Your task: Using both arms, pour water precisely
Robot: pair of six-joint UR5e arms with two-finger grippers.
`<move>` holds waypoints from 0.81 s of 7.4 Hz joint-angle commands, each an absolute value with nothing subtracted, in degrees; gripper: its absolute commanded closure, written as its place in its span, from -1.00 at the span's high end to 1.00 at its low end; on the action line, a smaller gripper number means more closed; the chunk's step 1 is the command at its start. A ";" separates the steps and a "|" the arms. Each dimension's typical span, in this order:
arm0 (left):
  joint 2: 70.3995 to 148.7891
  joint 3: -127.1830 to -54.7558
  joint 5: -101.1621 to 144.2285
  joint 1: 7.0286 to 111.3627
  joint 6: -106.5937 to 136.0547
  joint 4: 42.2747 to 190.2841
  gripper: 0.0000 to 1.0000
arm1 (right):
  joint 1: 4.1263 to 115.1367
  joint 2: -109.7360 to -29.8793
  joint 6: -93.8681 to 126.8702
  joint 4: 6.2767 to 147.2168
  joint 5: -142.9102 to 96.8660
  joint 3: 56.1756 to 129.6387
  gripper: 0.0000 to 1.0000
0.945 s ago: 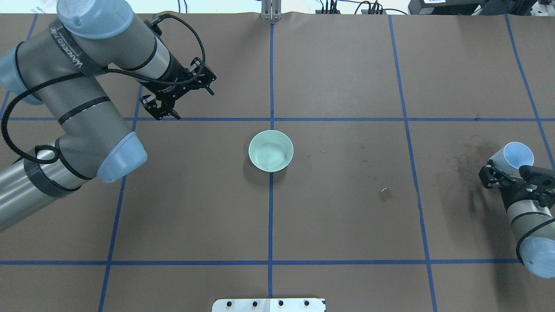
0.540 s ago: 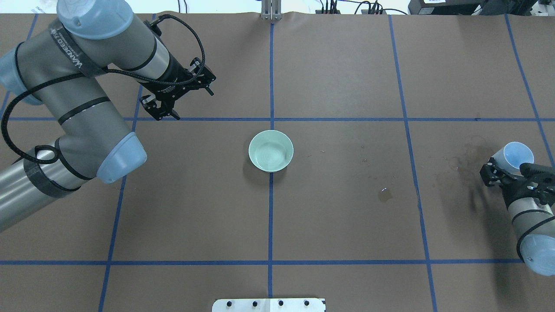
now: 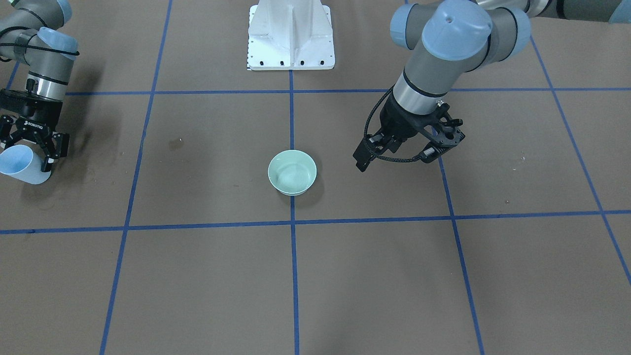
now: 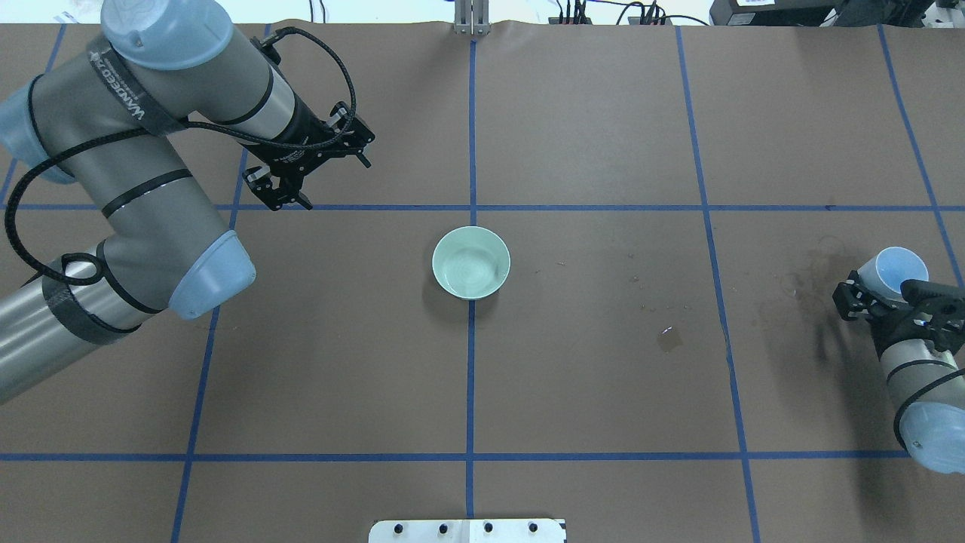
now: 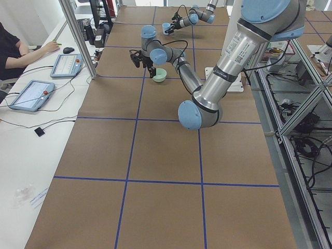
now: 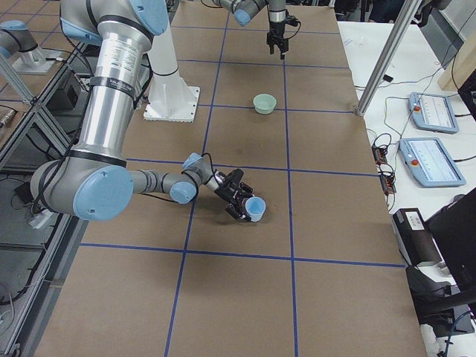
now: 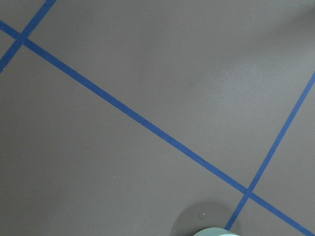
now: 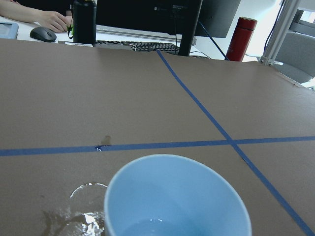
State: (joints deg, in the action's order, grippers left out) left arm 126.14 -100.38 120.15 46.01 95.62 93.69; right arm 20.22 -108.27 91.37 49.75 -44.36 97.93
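Observation:
My right gripper [image 4: 888, 292] is at the table's far right, open around a light blue cup [image 4: 896, 271] that is tilted with its mouth pointing away from the arm. It also shows in the front view [image 3: 28, 152] with the cup [image 3: 19, 166]. The right wrist view shows a little water [image 8: 147, 227] at the cup's bottom. A pale green bowl [image 4: 471, 262] stands at the table's centre with faint ripples of water inside. My left gripper [image 4: 328, 181] is open and empty, hanging above the table to the far left of the bowl.
A small puddle [image 4: 669, 339] and a wet stained patch [image 4: 810, 283] lie on the brown paper between the bowl and the cup. The white pedestal [image 3: 291, 34] stands at the robot's side. Operators' tablets [image 6: 428, 111] lie beyond the table's far edge.
My right arm has shifted very slightly with the cup still between its open fingers. My left gripper has barely moved. The bowl has not moved.

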 commanded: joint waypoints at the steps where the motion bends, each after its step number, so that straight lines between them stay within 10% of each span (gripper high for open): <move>1: 126.12 -100.37 120.15 45.97 95.62 93.69 1.00 | 20.74 -107.05 91.05 49.75 -44.47 96.69 0.99; 6: 126.21 -100.37 120.15 45.97 95.80 93.69 1.00 | 21.71 -107.05 90.79 49.75 -44.47 96.42 0.99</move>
